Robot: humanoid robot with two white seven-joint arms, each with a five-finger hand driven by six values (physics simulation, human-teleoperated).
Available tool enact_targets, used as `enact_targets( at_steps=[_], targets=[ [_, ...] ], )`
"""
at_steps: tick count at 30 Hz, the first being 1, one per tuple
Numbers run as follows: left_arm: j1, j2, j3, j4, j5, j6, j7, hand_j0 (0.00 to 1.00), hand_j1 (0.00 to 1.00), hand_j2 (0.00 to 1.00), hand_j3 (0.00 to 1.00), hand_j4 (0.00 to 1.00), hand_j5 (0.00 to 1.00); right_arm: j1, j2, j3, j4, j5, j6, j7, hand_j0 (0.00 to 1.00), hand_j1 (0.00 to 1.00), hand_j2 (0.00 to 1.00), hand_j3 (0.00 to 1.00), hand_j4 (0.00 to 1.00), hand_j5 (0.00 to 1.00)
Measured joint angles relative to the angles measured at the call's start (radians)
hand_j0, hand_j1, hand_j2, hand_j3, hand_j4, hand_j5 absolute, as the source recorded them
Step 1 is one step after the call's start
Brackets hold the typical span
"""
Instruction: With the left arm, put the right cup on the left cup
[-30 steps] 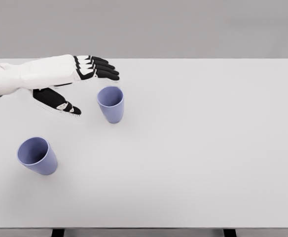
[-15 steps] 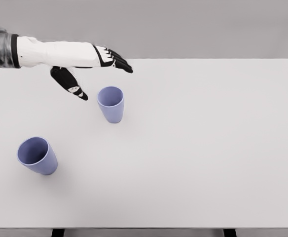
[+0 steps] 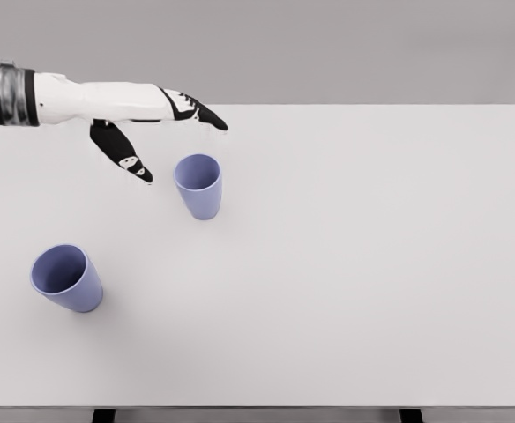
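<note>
Two blue-violet cups stand upright on the white table (image 3: 354, 264). The right cup (image 3: 198, 186) is left of the table's middle, toward the back. The left cup (image 3: 67, 278) stands near the front left. My left hand (image 3: 175, 141) hovers just behind and left of the right cup, open, with the thumb hanging down toward the table and the fingers (image 3: 206, 117) stretched over the cup's far side. It touches neither cup. The right arm is out of view.
The table's far edge runs just behind my left hand. The table's front edge (image 3: 257, 407) lies at the bottom of the view, with dark legs below it.
My left arm rose and stretched farther out from the left, with the forearm now level. In the last half second the hand drifted slightly back left. Both cups stayed put.
</note>
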State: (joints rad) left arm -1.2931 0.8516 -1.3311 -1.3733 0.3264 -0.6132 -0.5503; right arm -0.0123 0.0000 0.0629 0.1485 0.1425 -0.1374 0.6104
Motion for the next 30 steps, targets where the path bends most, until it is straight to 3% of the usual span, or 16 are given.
enact_targets(
  at_steps=[6,13,18,30],
  targets=[
    [0.011,-0.021,-0.002,0.02,-0.004,0.0,0.0,1.0,1.0,1.0,1.0,1.0,1.0,0.0,0.0,0.0,0.0,0.0,0.0,0.0,1.0,1.0,1.0,1.0,1.0,1.0],
    [0.011,-0.038,-0.087,0.009,-0.038,0.0,0.004,1.0,1.0,1.0,1.0,1.0,1.0,0.0,0.0,0.0,0.0,0.0,0.0,0.0,1.0,1.0,1.0,1.0,1.0,1.0],
    [0.008,-0.055,-0.095,0.029,-0.073,0.0,0.01,1.0,1.0,1.0,1.0,1.0,1.0,0.0,0.0,0.0,0.0,0.0,0.0,0.0,1.0,1.0,1.0,1.0,1.0,1.0],
    [0.012,-0.138,-0.09,0.172,-0.095,0.0,0.032,1.0,1.0,1.0,1.0,1.0,1.0,0.0,0.0,0.0,0.0,0.0,0.0,0.0,1.0,1.0,1.0,1.0,1.0,1.0]
  ],
)
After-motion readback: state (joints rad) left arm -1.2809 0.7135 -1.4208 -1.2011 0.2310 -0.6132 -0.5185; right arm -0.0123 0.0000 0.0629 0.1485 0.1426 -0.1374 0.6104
